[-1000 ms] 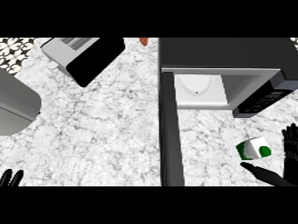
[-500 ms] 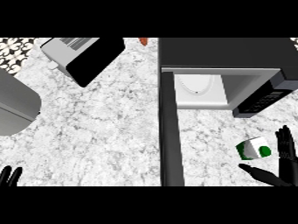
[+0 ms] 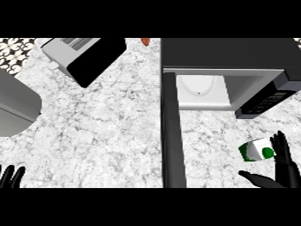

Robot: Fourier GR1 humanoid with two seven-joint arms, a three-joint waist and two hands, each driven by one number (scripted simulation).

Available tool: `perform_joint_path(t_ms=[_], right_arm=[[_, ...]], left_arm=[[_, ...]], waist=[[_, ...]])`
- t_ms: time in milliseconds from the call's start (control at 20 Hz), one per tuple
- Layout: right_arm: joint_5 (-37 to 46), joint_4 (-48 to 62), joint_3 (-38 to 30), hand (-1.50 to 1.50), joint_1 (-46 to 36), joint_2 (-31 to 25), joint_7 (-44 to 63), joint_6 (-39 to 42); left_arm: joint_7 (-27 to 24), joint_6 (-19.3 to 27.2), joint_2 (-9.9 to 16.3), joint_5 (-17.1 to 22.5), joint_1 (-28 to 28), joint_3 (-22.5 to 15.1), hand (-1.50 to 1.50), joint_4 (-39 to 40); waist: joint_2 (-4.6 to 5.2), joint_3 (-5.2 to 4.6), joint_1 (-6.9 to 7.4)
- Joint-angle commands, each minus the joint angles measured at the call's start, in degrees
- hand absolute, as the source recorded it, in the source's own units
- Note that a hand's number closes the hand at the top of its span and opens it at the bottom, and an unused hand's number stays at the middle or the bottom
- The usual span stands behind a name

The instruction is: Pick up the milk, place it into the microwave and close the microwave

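**Right hand open beside the milk carton, microwave door wide**

You are looking steeply down at a white-and-grey marbled stone counter (image 3: 107, 132), with a strip of black-and-white patterned tile (image 3: 6, 46) at its far left edge. A boxy silver toaster with a black side (image 3: 81, 55) sits at the far left, a large curved grey metal body (image 3: 6, 106) at the left edge, and a small orange object (image 3: 145, 41) shows at the far edge.

The black microwave oven (image 3: 237, 62) stands at the right, its white cavity exposed and its long dark door (image 3: 171, 132) swung out towards you.

The small white milk carton with green markings (image 3: 257, 151) lies on the counter in front of the microwave, right of the door, its long axis running left to right, slightly tilted.

Your black right hand (image 3: 284, 167) is just beside the carton's right end, fingers straight, thumb spread, grasping nothing. Your black left hand (image 3: 4, 176) rests at the lower left, fingers up and relaxed.
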Motion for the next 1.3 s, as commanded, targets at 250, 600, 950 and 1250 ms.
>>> perform_joint_path(t_ms=[250,600,950,1250], right_arm=[[-0.9,10.5,-2.7,-1.50,-6.5,-2.4,-7.5,1.2],[-4.2,8.6,-3.5,1.50,-5.8,-0.1,-9.5,11.0],[-6.8,5.9,-3.4,1.50,-5.6,1.1,-7.4,14.5],[-5.4,1.0,1.8,1.50,-5.0,2.7,-4.4,19.4]], left_arm=[[3.4,-0.2,-0.1,2.2,-0.5,1.7,-1.50,-3.2],[-0.9,-3.3,1.7,3.8,1.1,4.9,-1.50,0.0],[1.1,-2.9,2.3,6.1,-1.4,7.8,-1.50,1.0],[2.1,-3.3,1.8,5.9,-1.2,6.2,-1.50,-0.6]], waist=[[0.11,0.06,0.19],[0.03,0.06,0.12],[-0.01,0.00,-0.26],[-0.09,-0.02,-0.41]])
